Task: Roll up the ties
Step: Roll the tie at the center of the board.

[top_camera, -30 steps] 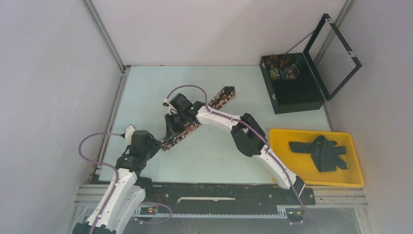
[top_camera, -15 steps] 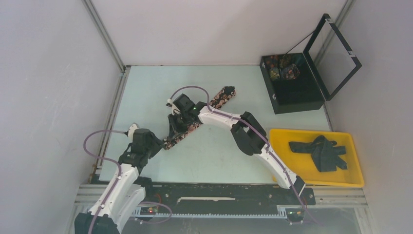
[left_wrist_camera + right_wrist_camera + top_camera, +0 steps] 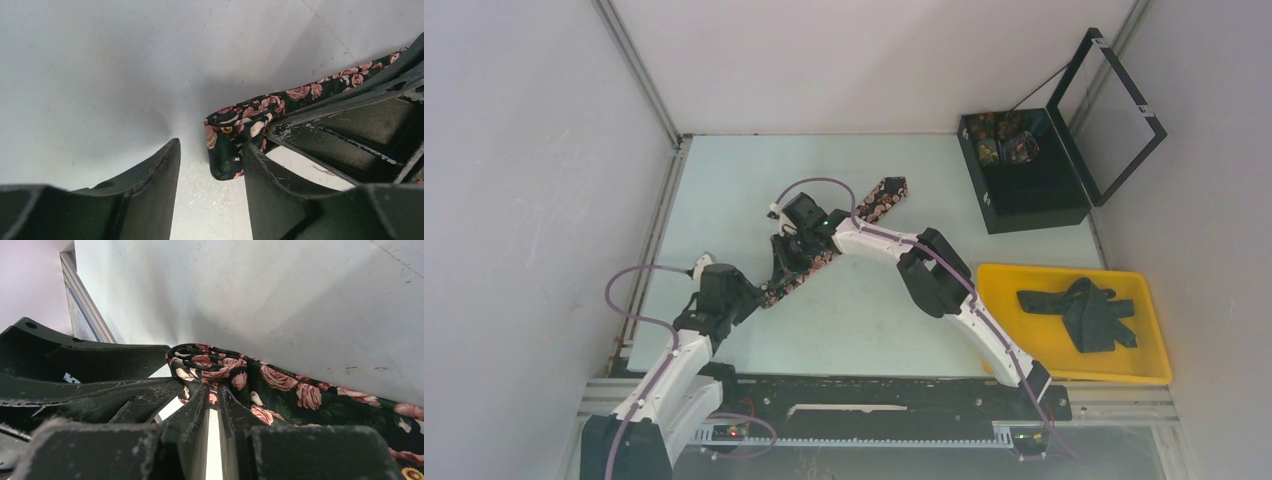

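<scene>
- The rose-patterned tie (image 3: pixel 879 200) lay slantwise on the table (image 3: pixel 754 170). Its broad end pointed to the far middle, and its narrow end was folded over itself toward the near left.
- The right gripper (image 3: pixel 789 268) was clamped on that folded end. In its wrist view the fingers (image 3: pixel 197 405) were drawn almost together on the layered cloth (image 3: pixel 210 365), with only a slit of light between them.
- The left gripper (image 3: pixel 210 144) sat just beside the same end with its fingers apart, holding nothing. The tip of the fold (image 3: pixel 225 160) lay ahead of the gap, close against the right-hand finger (image 3: pixel 260 175).
- Bare tabletop lay far-left of the tie, and again between the tie and the arm bases. The left arm worked near the rail (image 3: pixel 659 230) at the table's left edge.
- A black box (image 3: pixel 1034 200) stood in the far right corner with its lid (image 3: pixel 1114 110) raised. Rolled ties (image 3: pixel 1004 140) sat at its far end, well apart from the tie being worked.
- A yellow tray (image 3: pixel 1064 372) lay along the right side at the near edge, with a crumpled dark tie (image 3: pixel 1084 310) inside. The right arm's elbow was near the tray's left rim.
</scene>
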Available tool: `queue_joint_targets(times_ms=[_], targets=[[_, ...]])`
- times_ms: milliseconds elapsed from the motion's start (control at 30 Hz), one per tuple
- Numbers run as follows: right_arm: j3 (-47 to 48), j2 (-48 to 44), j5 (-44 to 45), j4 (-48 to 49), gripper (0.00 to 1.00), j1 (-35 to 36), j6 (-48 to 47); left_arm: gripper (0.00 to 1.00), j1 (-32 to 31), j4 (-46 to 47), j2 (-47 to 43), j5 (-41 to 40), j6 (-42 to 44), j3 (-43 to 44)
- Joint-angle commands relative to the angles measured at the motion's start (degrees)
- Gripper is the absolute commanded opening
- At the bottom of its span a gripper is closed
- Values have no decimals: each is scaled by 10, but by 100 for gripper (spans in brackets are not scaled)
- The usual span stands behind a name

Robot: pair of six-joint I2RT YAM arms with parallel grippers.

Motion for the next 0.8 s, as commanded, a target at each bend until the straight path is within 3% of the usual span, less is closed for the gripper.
queue_joint_targets(times_ms=[0,500,767], targets=[[-9,11,7,8,14,-6,-1,54,6,41,16,20,15,-9],[-11,14,7,6,14,-10,-2,51,10,102,86,57,-1,-24],[-15,10,7,3,14,-13,-7,37,11,134,122,63,-11,-28]])
